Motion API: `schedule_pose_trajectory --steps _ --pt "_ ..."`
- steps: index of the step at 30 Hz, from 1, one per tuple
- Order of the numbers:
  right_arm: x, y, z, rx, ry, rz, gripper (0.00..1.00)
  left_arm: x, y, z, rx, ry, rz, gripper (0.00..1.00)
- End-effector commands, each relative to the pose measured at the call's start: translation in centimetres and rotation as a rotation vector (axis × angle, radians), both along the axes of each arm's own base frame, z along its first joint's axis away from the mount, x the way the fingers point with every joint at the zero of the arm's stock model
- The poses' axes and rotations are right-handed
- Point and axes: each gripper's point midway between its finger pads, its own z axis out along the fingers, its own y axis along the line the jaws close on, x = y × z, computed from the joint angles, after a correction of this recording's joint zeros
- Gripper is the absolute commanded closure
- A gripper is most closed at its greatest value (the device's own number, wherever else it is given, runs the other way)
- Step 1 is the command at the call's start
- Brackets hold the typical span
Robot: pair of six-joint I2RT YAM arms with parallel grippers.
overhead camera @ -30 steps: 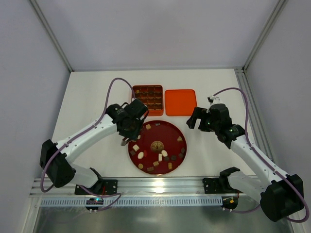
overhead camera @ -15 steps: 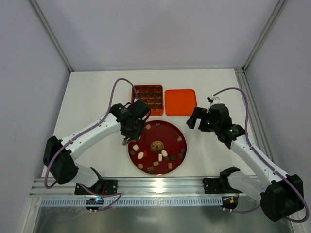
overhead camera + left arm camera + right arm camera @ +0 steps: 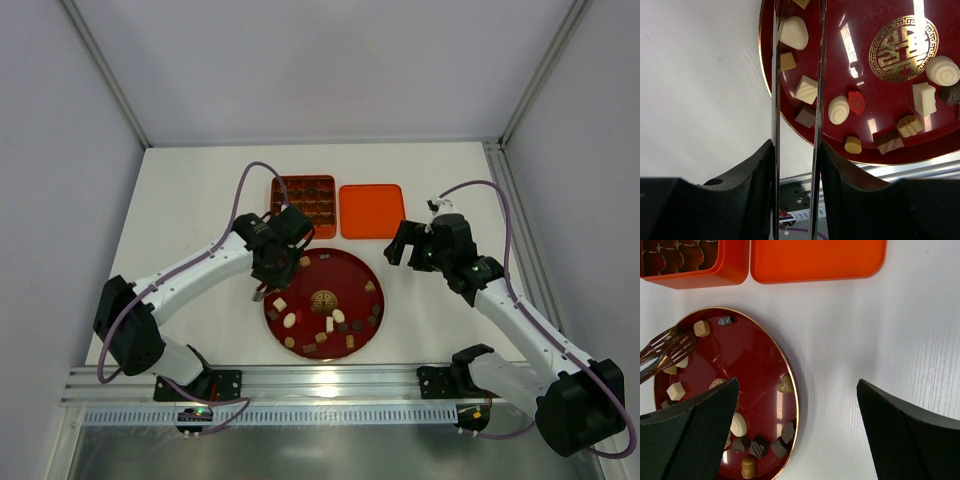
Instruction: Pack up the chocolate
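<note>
**Left holds tongs over plate, right idle and wide**

Chocolate [image 3: 806, 90]: it lies loose on a round, glossy dark-red plate [image 3: 350, 275] with a gold rim and a gold emblem at its centre. The plate sits mid-bench, close to the near edge.
- Shapes are mixed: cream domes, a cream square, swirled ovals, small tan blocks, dark brown squares, and one red piece.
- The pieces share no heading and lie at all angles. One oblong cream block [image 3: 924, 98] beside the emblem has its long axis roughly near-to-far.

No pieces sit in the compartments of a gridded orange box [image 3: 705, 276], which is beyond the plate toward the far edge. Its flat orange lid [image 3: 372, 210] lies just beside it on the right, with rounded corners and a smooth matte look. The bench [image 3: 190, 200] is plain white.

Left gripper [image 3: 796, 147]: its black textured fingers [image 3: 750, 185] are clamped on thin metal tongs [image 3: 775, 75]. The blades run close together across the plate's left rim. The slotted tips [image 3: 670, 346] are over the plate's left side. I can't tell whether they hold a piece.

Right gripper [image 3: 797, 385]: jaws spread wide and holding nothing, just off the plate's right rim.
</note>
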Motion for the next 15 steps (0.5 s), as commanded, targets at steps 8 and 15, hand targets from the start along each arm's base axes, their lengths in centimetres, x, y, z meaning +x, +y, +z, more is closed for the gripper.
schedule_pose_trajectory --steps 8,15 --pt "0.41 -0.33 1.24 -0.003 -0.058 -0.010 0.00 0.72 -1.02 -0.06 -0.015 -0.017 -0.029 0.61" --pt "0.37 -0.31 1.10 0.000 -0.055 -0.011 0.00 0.39 -1.22 0.52 -0.038 -0.020 -0.030 0.64"
